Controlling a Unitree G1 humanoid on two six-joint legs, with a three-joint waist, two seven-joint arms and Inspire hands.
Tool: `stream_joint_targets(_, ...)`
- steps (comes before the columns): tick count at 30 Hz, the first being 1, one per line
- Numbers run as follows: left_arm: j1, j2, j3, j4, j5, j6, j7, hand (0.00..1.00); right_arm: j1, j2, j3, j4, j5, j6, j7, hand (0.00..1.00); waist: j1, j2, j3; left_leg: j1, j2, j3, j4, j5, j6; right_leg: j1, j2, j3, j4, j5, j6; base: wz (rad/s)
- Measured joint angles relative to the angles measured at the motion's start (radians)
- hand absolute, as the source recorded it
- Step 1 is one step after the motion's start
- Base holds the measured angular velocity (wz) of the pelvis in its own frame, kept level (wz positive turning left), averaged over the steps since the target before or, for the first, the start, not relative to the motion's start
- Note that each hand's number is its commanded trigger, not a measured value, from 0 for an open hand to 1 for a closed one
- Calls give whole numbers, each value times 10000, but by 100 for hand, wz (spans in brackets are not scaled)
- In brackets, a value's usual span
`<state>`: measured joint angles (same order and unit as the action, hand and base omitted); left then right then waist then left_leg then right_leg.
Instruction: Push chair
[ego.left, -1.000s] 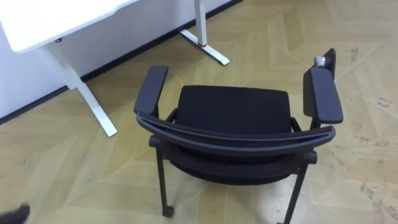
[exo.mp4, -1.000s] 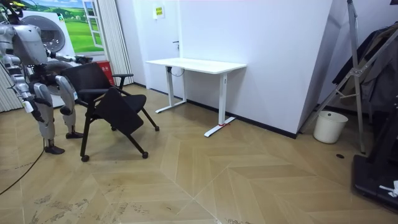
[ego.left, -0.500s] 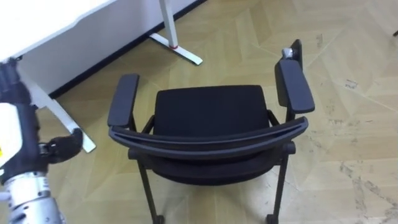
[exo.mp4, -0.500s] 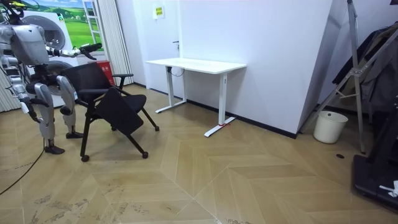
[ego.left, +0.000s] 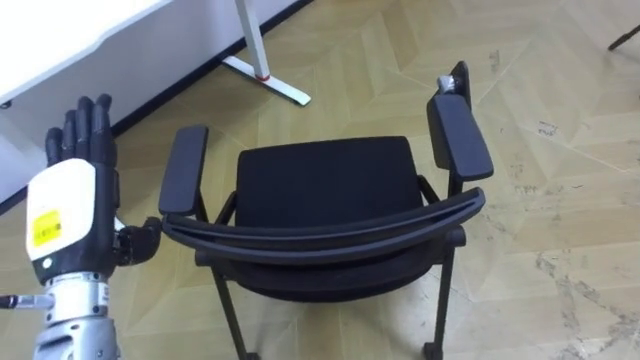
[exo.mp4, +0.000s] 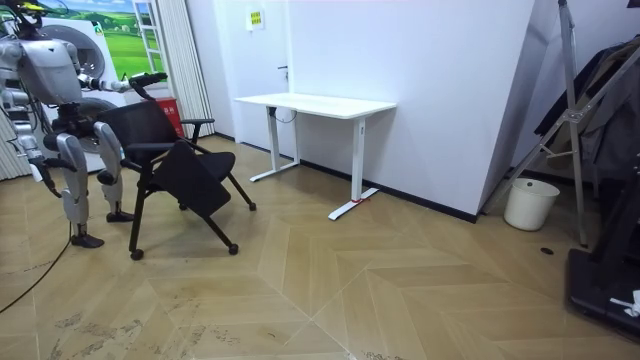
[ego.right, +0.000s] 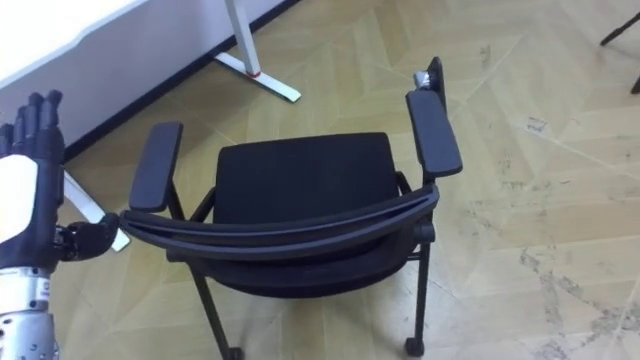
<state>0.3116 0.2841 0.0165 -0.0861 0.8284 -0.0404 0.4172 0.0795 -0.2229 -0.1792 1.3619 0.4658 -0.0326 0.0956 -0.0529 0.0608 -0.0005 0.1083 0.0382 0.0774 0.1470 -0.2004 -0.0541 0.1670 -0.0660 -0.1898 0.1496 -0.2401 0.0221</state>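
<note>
A black chair (ego.left: 325, 190) with two padded armrests and a curved backrest stands right in front of me, its back toward me; the same chair (ego.right: 300, 180) (exo.mp4: 165, 160) shows in the other views. My left hand (ego.left: 70, 200) is raised at the left of the chair, open with straight fingers pointing up, a short way from the left armrest (ego.left: 182, 168) and not touching it. In the room view I stand behind the chair with the left arm lifted over its back, and my right hand (exo.mp4: 48, 178) hangs by my side.
A white desk (exo.mp4: 315, 104) with white legs stands by the wall beyond the chair; its foot (ego.left: 265, 80) lies on the wood floor ahead. A white bin (exo.mp4: 530, 203) and a dark rack (exo.mp4: 600, 150) stand at the room view's right.
My left hand has risen from the lower left edge to beside the chair's left armrest, fingers now spread upward. The head camera has shifted; the chair sits more central.
</note>
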Motion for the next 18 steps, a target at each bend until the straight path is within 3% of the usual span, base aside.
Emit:
stream_joint_targets(1, 65, 89, -156, 91, 231, 93, -143, 0, -4, -14, 0, -2, 2, 3, -59, 0, -5, 42, 35, 65, -7, 9, -16, 0, 0, 60, -4, -3, -7, 0, 0, 5)
stream_joint_targets(5, 167, 121, -316, 110, 881, 362, -573, 0, -15, -78, -10, 4, 8, 3, -122, 0, -29, 169, 54, 69, -11, 14, -19, 0, 0, 70, -7, -54, -10, 0, 0, 0)
stream_joint_targets(14, 281, 259, -471, 285, 1075, 638, -1655, 0, -49, -161, -19, 157, 168, 9, -187, 0, -145, 235, 25, 5, -11, 24, -25, 0, 0, -47, -7, -15, -2, 0, 0, -3)
stream_joint_targets(18, 490, 488, -1123, 270, 1185, 697, -2402, 0, -105, -181, -9, 247, 184, 15, -189, 0, -260, 259, 4, -69, -11, 27, -27, 0, 0, -105, -3, -12, -2, 0, 0, 1)
